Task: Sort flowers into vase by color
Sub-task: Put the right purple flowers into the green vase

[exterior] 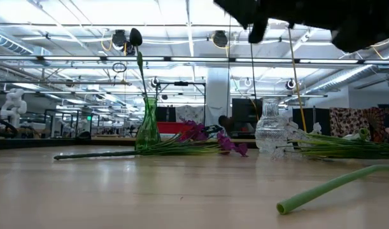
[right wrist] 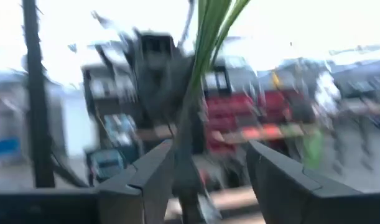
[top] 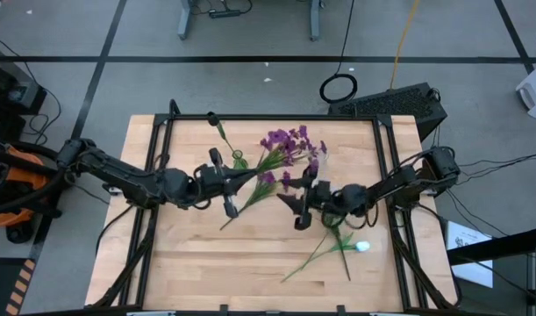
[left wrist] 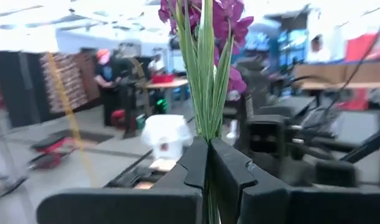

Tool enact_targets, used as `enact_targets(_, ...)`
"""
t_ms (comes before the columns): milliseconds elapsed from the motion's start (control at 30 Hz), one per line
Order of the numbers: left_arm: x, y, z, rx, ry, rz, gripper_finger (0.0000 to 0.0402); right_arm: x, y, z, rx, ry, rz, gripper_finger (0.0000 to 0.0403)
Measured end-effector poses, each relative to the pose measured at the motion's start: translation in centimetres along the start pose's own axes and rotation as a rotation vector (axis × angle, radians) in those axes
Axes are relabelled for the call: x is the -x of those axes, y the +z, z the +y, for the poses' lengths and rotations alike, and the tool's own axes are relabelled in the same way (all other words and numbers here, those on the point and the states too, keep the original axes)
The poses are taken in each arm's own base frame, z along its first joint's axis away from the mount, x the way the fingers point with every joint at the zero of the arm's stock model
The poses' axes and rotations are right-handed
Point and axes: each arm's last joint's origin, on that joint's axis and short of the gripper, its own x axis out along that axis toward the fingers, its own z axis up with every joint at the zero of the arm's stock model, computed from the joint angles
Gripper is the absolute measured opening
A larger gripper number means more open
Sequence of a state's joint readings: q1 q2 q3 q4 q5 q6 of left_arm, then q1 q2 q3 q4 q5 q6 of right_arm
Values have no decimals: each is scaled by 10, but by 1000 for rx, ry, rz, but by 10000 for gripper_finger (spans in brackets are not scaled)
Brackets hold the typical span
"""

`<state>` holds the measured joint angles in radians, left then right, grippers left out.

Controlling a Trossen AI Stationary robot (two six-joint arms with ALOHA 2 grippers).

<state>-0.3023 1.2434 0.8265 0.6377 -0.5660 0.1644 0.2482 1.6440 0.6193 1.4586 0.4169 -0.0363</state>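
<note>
Left claw (left wrist: pixel 208 163): clamped tight on the purple flower (left wrist: pixel 205 37) stems.
Right claw (right wrist: pixel 208 177): part-open around 1 stem (right wrist: pixel 205 43); it could slip out.

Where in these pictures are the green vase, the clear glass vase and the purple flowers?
Green vase (exterior: pixel 147 130): low view, on its body.
Clear glass vase (exterior: pixel 269 130): low view, on its rounded body.
Purple flowers (top: pixel 289 143): high view, on the blossom cluster.
</note>
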Motion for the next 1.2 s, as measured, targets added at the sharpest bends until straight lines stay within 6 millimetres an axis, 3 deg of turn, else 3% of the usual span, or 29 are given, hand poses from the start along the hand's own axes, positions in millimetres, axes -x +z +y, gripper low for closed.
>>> enact_targets(233,-1,3,-4,25,-112,-62,17,-15,14,-26,-57,177,-138,237)
enact_targets(433,-7,-5,-10,24,-142,-68,17,-31,29,-24,-66,277,-210,277)
enact_targets(600,-10,-11,-13,16,-143,-54,17,-43,39,-19,-45,282,-240,285)
enact_targets(833,-10,-12,-13,13,-144,-49,17,-50,45,-13,-30,354,-253,258)
enact_targets(1200,-10,-15,-13,-1,-149,-20,17,-49,45,-13,-31,352,-258,159)
